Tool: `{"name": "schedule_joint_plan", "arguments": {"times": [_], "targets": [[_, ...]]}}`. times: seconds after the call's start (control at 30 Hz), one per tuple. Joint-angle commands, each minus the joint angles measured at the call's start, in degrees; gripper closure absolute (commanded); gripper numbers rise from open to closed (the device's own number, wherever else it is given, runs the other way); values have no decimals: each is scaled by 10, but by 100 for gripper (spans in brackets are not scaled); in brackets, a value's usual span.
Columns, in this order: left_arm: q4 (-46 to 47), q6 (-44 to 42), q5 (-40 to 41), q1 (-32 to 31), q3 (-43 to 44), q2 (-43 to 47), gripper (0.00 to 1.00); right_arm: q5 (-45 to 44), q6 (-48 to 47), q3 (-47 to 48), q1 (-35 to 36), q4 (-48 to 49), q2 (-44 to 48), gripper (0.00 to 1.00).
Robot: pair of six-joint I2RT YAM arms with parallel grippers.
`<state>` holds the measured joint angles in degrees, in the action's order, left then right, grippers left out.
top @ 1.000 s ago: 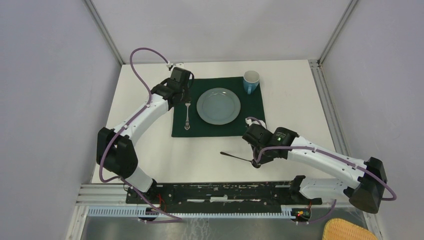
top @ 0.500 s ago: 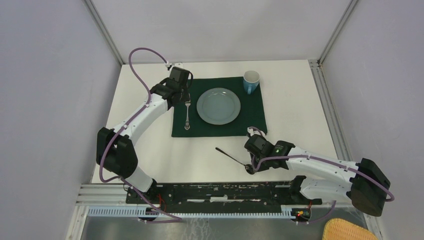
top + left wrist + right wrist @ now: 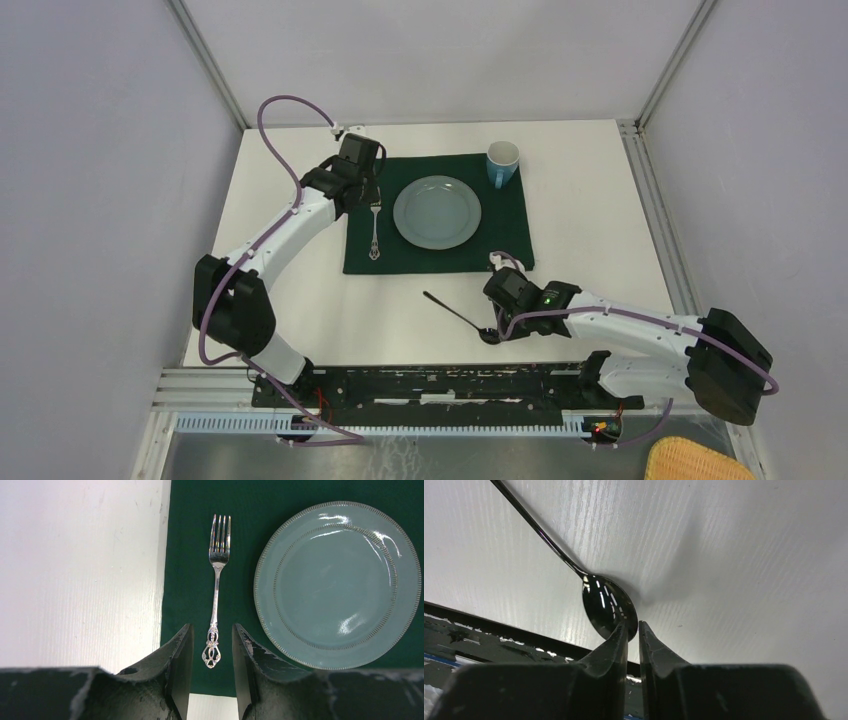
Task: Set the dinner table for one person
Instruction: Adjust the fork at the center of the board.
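We see a dark green cloth (image 3: 440, 262) bearing a blue-green plate (image 3: 437, 211), with a silver fork (image 3: 375, 232) just left of the plate and a blue mug (image 3: 502, 163) at the cloth's far right corner. A dark spoon (image 3: 455, 312) lies off the cloth on the worktop (image 3: 590, 200). A wicker basket (image 3: 697, 462) shows at bottom right.

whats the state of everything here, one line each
fork, flat on the cloth, left of plate
plate, empty, on the cloth
cup, upright, at cloth's far right corner
spoon, on bare table, off the cloth
left gripper, open, holding nothing
right gripper, tips nearly together at spoon's bowl, grip unclear
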<state>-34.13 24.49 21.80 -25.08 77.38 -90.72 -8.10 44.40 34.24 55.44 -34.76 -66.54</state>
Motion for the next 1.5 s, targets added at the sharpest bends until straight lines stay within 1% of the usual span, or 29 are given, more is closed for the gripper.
{"name": "schedule_joint_plan", "arguments": {"times": [0.0,0.2,0.27,0.3,0.37,0.43,0.53,0.67,0.8,0.97,1.17,1.47], "targets": [[17,-1,-6,4,12,2,59,-30,6,22,-2,-11,5,79],[19,-1,-7,5,11,1,59,-73,6,65,-2,-62,35,76],[19,-1,-7,5,11,2,59,-74,3,86,-2,-80,41,77],[19,-1,-6,6,11,3,59,-67,-2,96,-1,-85,44,80],[20,-2,-6,8,10,4,59,-51,-7,115,0,-86,49,93],[20,-2,-6,9,10,4,59,-31,-10,126,0,-79,51,100],[21,-1,-9,11,11,4,59,9,-15,133,2,-60,23,100],[21,0,-15,12,11,5,59,36,-1,114,10,-17,-2,100],[25,-2,-44,12,2,16,65,43,11,95,14,12,-5,100],[28,-7,-60,12,-8,24,66,55,22,70,18,38,-11,100],[24,-7,-52,13,-5,25,66,73,29,48,24,77,-37,100],[18,-8,-42,12,-1,29,66,74,19,84,33,92,-85,100]]}}
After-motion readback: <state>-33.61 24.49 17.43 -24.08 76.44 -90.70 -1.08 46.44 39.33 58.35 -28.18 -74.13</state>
